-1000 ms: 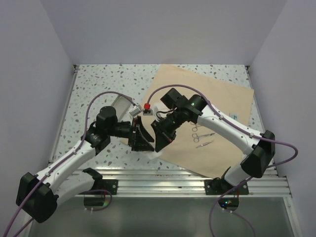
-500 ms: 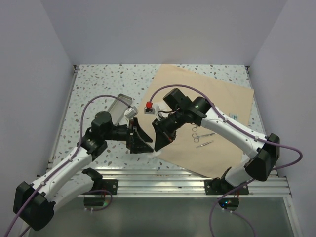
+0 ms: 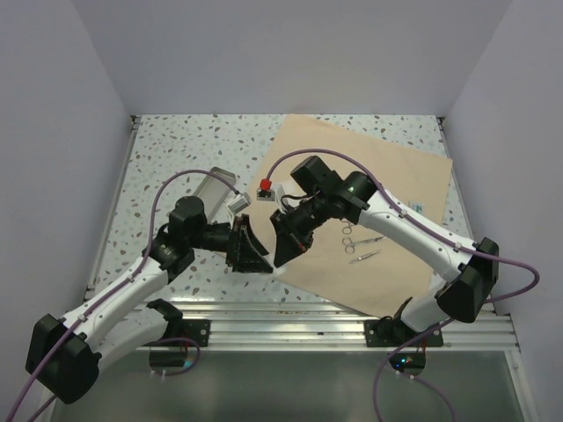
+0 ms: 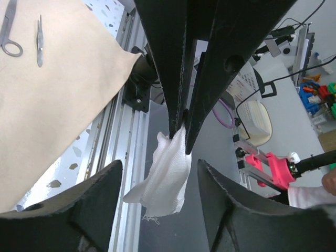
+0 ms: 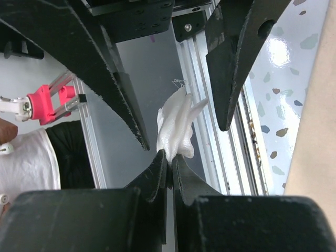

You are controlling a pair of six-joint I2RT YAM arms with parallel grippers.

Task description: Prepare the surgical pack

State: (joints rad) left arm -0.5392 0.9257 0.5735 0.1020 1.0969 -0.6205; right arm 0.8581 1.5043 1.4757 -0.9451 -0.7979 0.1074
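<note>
My right gripper (image 5: 170, 156) is shut on a bunch of white gauze squares (image 5: 176, 125), held in the air over the table's near edge. The gauze (image 4: 164, 173) hangs from those closed fingertips and sits between the two fingers of my left gripper (image 4: 160, 210). That gripper is open, and neither of its fingers touches the cloth. Seen from above, both grippers meet tip to tip, left (image 3: 255, 253) and right (image 3: 283, 251). The tan wrap sheet (image 3: 391, 176) lies flat at the right. Steel scissor-handled instruments (image 3: 352, 237) rest on it. The silver metal tray (image 3: 211, 186) shows partly behind the left arm.
The aluminium rail (image 3: 290, 312) runs along the near table edge just under the grippers. A small white box with a red cap (image 3: 264, 190) is fixed to the right arm's wrist. White walls close in the speckled table (image 3: 176, 149) on three sides.
The left gripper's fingers have drawn closer together around the hanging gauze. The left arm shifted slightly. The right gripper keeps its hold.
</note>
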